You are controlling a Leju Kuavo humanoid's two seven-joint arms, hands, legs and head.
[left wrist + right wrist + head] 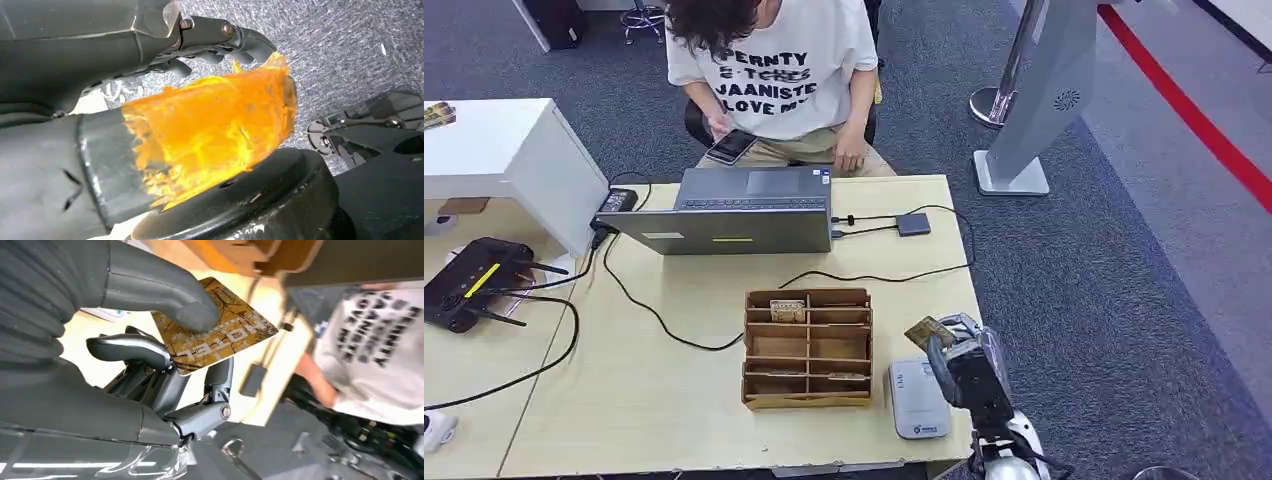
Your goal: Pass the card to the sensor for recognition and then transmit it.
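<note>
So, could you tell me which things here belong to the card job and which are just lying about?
Job:
card, pinched in the right hand
white sensor on the table
wooden card rack

Lying about:
laptop
small dark adapter and its cables
black router
seated person's phone

Gold-brown patterned card (215,327)

The right hand (959,350) holds a card (928,331) over the sensor (916,400).

person (774,70) cut off at the top edge, card (215,330) partly covered by right robot hand (150,355) thumb
</note>
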